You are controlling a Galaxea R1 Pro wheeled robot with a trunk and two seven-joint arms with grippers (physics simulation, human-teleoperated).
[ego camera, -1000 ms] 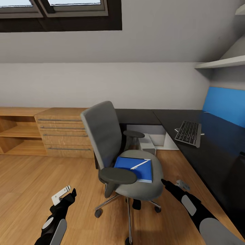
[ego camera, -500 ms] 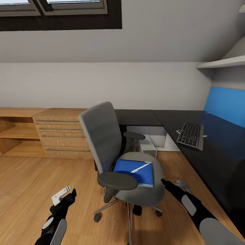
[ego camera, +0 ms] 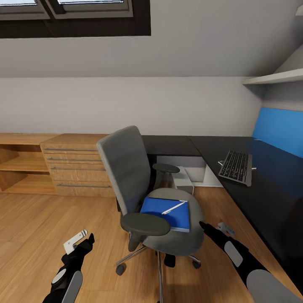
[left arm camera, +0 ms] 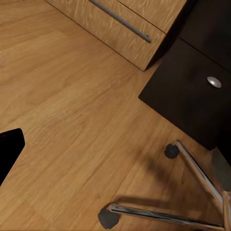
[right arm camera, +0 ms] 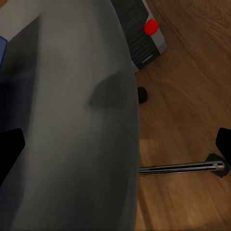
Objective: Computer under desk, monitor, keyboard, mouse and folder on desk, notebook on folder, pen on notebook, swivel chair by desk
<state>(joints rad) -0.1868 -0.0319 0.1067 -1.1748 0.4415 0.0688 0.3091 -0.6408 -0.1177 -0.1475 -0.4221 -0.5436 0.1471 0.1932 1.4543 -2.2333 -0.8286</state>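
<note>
While the blue folder (ego camera: 166, 213) lies flat on the chair (ego camera: 147, 198) seat with the pen (ego camera: 173, 207) on top, the right gripper (ego camera: 205, 227) sits just beside the seat's edge, its fingers spread apart and empty. The folder is up and to the left of it. The left gripper (ego camera: 88, 240) is farther off, and I cannot tell if it is open.

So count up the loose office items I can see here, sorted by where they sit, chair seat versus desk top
On the grey swivel chair's seat: 2, the bright-blue flat folder and the thin white pen
On the glossy black desk top: 1, the slim silver-grey keyboard
Total: 3
</note>
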